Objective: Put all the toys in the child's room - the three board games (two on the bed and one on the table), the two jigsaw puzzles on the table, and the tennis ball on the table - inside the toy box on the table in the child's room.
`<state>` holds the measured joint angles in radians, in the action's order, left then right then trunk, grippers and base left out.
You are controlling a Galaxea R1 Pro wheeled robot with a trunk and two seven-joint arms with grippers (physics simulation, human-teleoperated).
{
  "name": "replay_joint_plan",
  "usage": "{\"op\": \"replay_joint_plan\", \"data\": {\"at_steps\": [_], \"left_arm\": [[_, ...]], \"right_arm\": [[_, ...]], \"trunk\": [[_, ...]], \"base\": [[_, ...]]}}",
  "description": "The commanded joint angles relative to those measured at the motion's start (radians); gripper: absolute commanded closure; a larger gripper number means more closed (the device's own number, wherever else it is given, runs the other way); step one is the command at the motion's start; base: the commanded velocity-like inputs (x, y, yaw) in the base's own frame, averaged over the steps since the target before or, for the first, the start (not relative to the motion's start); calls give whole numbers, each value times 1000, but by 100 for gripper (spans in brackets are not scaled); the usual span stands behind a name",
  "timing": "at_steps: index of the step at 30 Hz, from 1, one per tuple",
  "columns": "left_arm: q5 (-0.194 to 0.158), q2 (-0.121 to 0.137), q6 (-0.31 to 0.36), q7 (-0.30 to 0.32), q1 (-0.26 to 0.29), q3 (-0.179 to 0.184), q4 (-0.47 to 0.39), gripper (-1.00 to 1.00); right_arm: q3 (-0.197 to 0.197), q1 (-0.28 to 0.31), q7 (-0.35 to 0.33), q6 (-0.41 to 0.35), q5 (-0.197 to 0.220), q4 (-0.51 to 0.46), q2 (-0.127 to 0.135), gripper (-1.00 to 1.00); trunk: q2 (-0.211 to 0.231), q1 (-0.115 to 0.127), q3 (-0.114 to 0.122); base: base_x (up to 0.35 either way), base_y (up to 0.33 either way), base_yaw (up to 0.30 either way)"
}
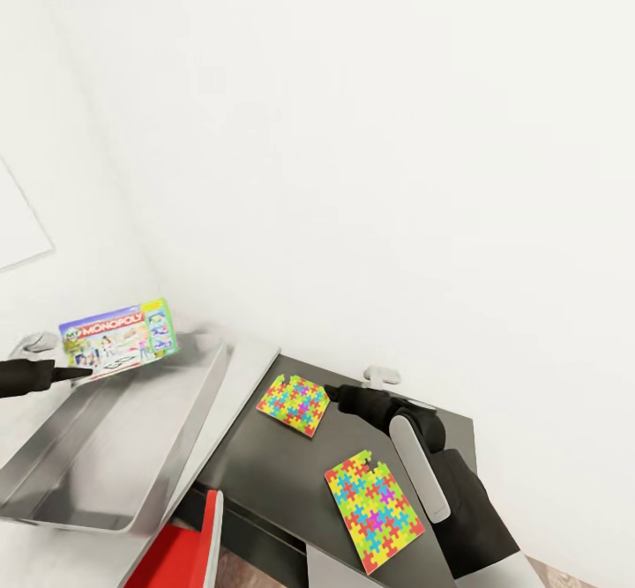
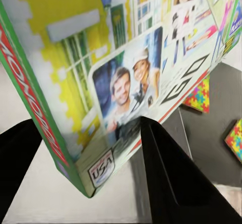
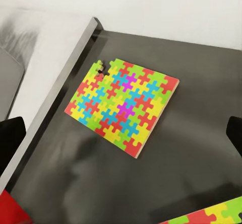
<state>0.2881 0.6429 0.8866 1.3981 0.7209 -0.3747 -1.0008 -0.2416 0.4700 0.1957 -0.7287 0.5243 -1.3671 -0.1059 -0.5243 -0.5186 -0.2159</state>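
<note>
Looking down from the head view, the left gripper holds the green-edged Monopoly board game box by its lower edge, tilted and lifted above the open grey metal toy box. The toy box is a shallow tray-like bin with slanted walls, standing on a white surface to the left of the dark grey table. Two multicoloured jigsaw puzzles lie flat on that table: the far jigsaw puzzle just beside the toy box's right wall, and the near jigsaw puzzle closer to the table's front edge, well apart from the first. The black and white right arm reaches over the table between them, its tip just beside the far puzzle; from here I cannot tell how its jaws stand. A red chair back shows below the toy box.

In the left wrist view, the two black fingers clamp the board game box from either side, one on its printed face with the photo of two people, the other behind its green edge. Past the box, parts of both puzzles and the dark table show.

In the right wrist view, the far jigsaw puzzle lies flat on the table, one corner piece missing, near the toy box's grey wall. The right gripper has its dark fingertips spread wide at the picture's two sides, holding nothing. A corner of the near puzzle peeks in.
</note>
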Motion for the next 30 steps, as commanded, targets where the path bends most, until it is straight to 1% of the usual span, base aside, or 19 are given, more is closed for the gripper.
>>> {"op": "replay_joint_plan", "data": {"at_steps": [1, 3, 6, 7, 10, 11, 13, 15, 17, 19, 20, 22, 24, 26, 28, 29, 30], "left_arm": [[24, 0, 9, 9, 2, 6, -8, 100], [64, 3, 5, 9, 3, 50, -23, 100], [100, 5, -14, 9, 3, 119, -30, 100], [116, 5, -25, 10, 3, 137, -31, 100], [168, 6, -46, 13, 3, 165, -33, 100], [177, 6, -47, 13, 3, 169, -33, 100], [208, 7, -54, 15, 3, 195, -33, 100], [228, 9, -80, 18, 3, 216, -33, 100], [237, 13, -97, 23, 3, 224, -33, 100], [246, 30, -111, 28, 3, 232, -33, 100], [247, 34, -112, 28, 3, 232, -33, 100], [250, 51, -117, 31, 3, 238, -33, 100], [254, 56, -119, 31, 3, 243, -33, 100], [268, 59, -124, 31, 3, 250, -33, 100], [305, 60, -132, 32, 3, 254, -33, 100], [317, 60, -135, 32, 3, 254, -33, 100], [349, 60, -140, 32, 3, 256, -32, 100]], "right_arm": [[-1, 1, 10, -3, 10, -1, 0, -100], [-1, 1, 10, -3, 10, -1, 0, -100], [-1, 1, 10, -3, 10, -1, 0, -100], [-1, 1, 10, -3, 10, -1, 0, -100], [-1, 1, 10, -3, 10, -1, 0, -100], [-1, 1, 10, -3, 10, -1, 0, -100], [-1, 1, 10, -3, 10, 0, 0, -100], [-1, 1, 10, -3, 11, 0, 1, -100], [-1, 1, 10, -3, 11, 0, 1, -100], [-1, 1, 10, -3, 11, 0, 1, -100], [-1, 1, 10, -3, 11, 0, 1, -100], [-1, 1, 10, -3, 11, 0, 2, -100], [-1, 1, 10, -2, 11, 1, 2, -100], [-1, 1, 10, -2, 11, 2, 2, -100], [-1, 1, 10, -2, 11, 3, 2, -100], [-1, 1, 10, -2, 11, 3, 2, -100], [-1, 1, 10, -2, 11, 3, 2, -100]], "trunk": [[-2, 0, -2], [-2, 0, -2], [-2, 0, -2], [-2, 0, -2], [-2, 0, -2], [-2, 0, -2], [-2, 0, -2], [-2, 0, -2], [-2, 0, -2], [-2, 0, -2], [-2, 0, -2], [-2, 0, -2], [-2, 0, -2], [-2, 0, -2], [-2, 0, -2], [-2, 0, -2], [-2, 0, -2]], "base": [[0, 0, 0], [0, 0, 0], [0, 0, 0], [0, 0, 0], [0, 0, 0], [0, 0, 0], [0, 0, 0], [0, 0, 0], [0, 0, 0], [0, 0, 0], [0, 0, 0], [0, 0, 0], [0, 0, 0], [0, 0, 0], [0, 0, 0], [0, 0, 0], [0, 0, 0]]}}
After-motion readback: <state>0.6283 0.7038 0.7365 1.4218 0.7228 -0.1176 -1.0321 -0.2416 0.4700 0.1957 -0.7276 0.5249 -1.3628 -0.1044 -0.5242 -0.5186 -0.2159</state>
